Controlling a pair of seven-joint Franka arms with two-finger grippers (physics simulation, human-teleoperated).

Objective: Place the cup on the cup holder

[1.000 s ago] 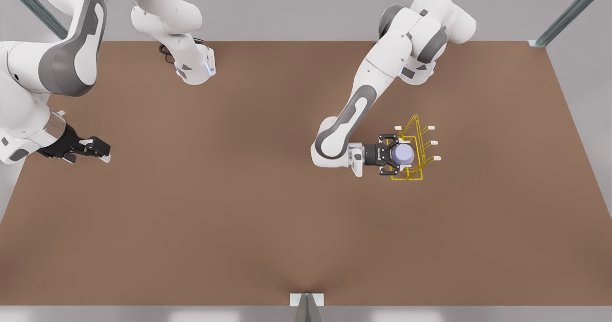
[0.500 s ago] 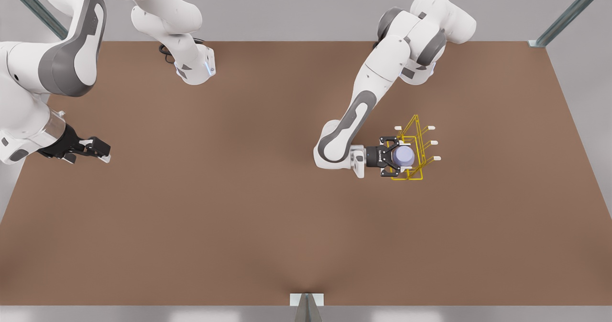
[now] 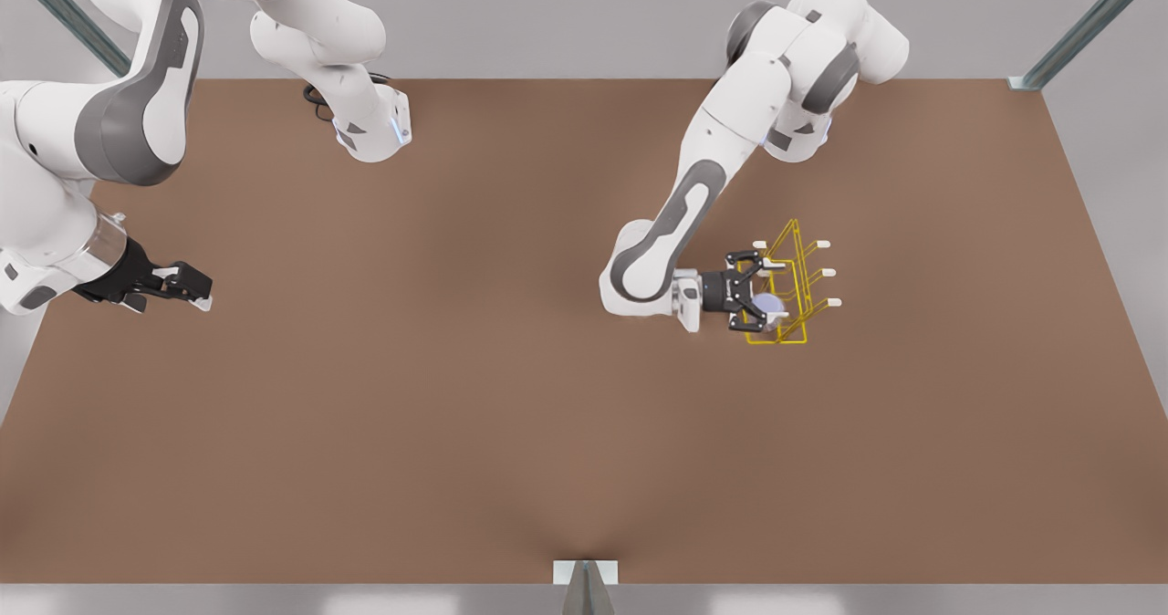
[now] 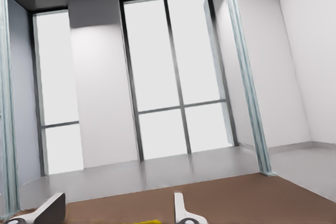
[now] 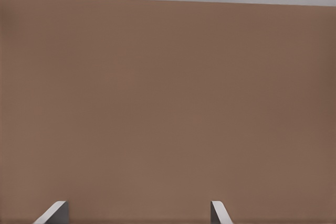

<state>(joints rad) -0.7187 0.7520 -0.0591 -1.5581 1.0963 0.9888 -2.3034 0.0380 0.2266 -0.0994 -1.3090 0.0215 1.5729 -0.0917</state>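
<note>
The lavender-blue cup sits low inside the yellow wire cup holder at the front view's right, near its base and partly hidden by gripper parts. My left gripper is level with the holder and open, its fingers spread wider than the cup, above it. In the left wrist view, the left gripper has nothing between its white fingertips, and a scrap of the yellow cup holder shows. My right gripper waits open at the table's far left edge, also seen in the right wrist view.
The brown table stretches wide between the two arms. Both arm bases stand at the back edge, one and the other. A metal bracket sits at the front edge.
The left gripper opened wider and let go of the cup, which now sits lower in the holder. The left arm's elbow shifted slightly. The right arm stayed still.
</note>
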